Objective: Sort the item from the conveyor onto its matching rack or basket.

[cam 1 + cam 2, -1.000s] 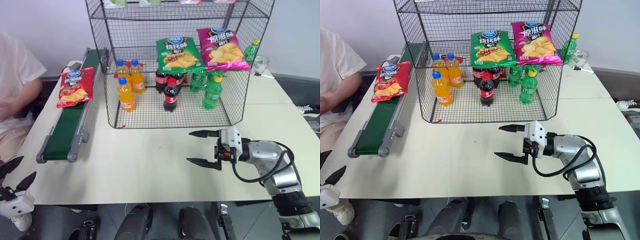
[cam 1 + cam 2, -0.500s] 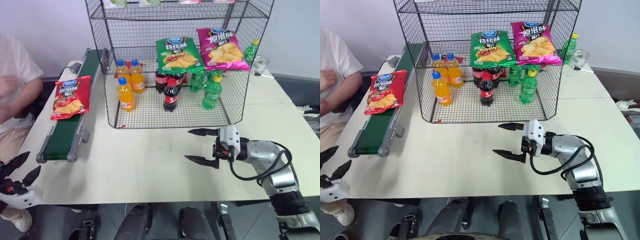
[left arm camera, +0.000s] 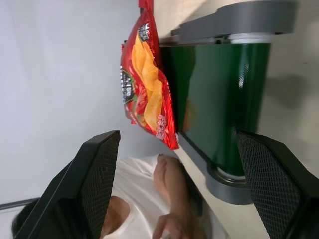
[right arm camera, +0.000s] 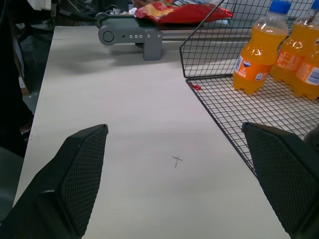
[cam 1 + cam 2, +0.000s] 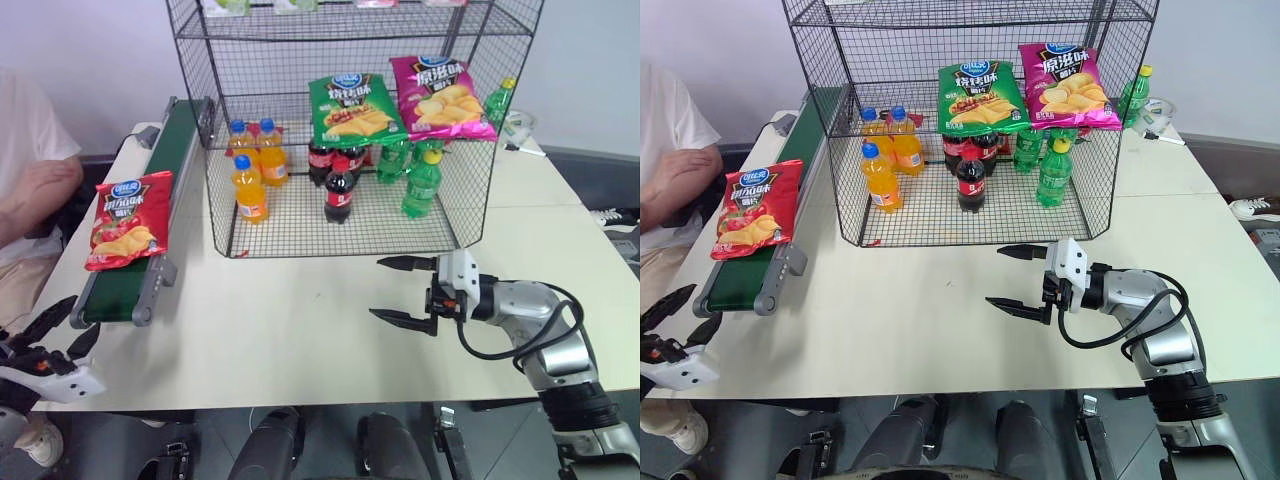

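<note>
The red chip bag [image 5: 125,218] lies on the green conveyor [image 5: 183,130] near its front end, overhanging the belt's left edge. The tall wire rack [image 5: 470,200] stands on the table to the right of the conveyor. My left gripper [image 5: 65,328] hangs open just off the table's front left corner, short of the belt's end and pointing at the bag [image 3: 147,84]. Over the table in front of the rack, my right gripper [image 5: 376,288] is open and empty, pointing left. In its wrist view the bag [image 4: 184,12] is far ahead.
The rack's bottom tier holds orange soda bottles [image 5: 251,185], cola bottles [image 5: 338,190] and green bottles [image 5: 422,185]. On the tier above lie a green chip bag [image 5: 352,108] and a magenta one [image 5: 445,95]. A person [image 5: 35,190] sits left of the conveyor.
The red bag has travelled down the belt toward its front end. My left gripper has come forward toward the table corner. The person's arm has shifted. The right gripper has stayed put.
</note>
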Controlling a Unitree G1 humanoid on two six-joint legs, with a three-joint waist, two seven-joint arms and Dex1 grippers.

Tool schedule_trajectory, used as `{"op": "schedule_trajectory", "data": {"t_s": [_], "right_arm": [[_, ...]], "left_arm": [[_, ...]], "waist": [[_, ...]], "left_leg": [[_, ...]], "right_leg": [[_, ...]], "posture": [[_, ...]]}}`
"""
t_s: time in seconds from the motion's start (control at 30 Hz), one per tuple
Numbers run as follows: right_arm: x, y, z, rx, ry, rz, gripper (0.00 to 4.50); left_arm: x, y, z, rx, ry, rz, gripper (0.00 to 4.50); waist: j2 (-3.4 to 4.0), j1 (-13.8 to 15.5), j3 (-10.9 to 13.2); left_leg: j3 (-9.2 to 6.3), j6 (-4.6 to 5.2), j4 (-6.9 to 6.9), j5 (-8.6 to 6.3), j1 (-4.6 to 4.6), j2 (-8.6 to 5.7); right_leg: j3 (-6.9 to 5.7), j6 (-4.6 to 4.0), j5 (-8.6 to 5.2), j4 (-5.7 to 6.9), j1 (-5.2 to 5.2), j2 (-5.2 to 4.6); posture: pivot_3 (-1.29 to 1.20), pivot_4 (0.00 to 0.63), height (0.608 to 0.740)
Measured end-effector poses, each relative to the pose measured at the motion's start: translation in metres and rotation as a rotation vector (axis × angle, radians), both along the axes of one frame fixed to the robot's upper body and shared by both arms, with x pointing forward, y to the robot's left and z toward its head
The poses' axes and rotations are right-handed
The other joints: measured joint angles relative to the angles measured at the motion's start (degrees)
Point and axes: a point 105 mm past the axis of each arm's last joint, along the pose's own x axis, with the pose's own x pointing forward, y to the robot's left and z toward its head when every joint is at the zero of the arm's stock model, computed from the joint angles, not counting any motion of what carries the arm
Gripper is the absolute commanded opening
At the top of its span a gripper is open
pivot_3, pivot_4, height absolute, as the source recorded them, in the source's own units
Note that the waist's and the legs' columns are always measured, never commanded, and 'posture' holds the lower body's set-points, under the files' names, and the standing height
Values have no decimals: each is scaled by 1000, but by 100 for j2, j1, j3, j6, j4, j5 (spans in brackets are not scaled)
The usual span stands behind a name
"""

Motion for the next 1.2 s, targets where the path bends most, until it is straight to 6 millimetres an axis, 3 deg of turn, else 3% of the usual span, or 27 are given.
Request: {"op": "schedule_trajectory", "data": {"t_s": [0.53,1.03,1.13,1.2], "right_arm": [[-8,12,12,86,69,60,4500],[-17,18,7,86,129,97,4500],[-16,17,7,82,117,93,4500],[-15,17,7,79,115,88,4500]], "left_arm": [[3,1,3,-3,-19,24,3807],[7,-7,1,-9,-23,5,3807],[10,-6,1,-32,-27,9,3048],[11,-5,-2,-55,-21,18,2059]], "waist": [[-1,3,0],[-1,5,-1],[-2,6,-1],[-2,5,-2]], "left_leg": [[0,0,0,0,1,0],[0,0,1,0,1,0],[0,0,1,0,1,0],[0,1,2,1,1,0]], "right_leg": [[0,0,0,2,0,0],[0,0,0,2,0,-1],[0,0,0,3,1,-1],[0,0,1,3,1,0]], "posture": [[0,150,740],[0,150,740],[0,150,740],[0,150,740]]}}
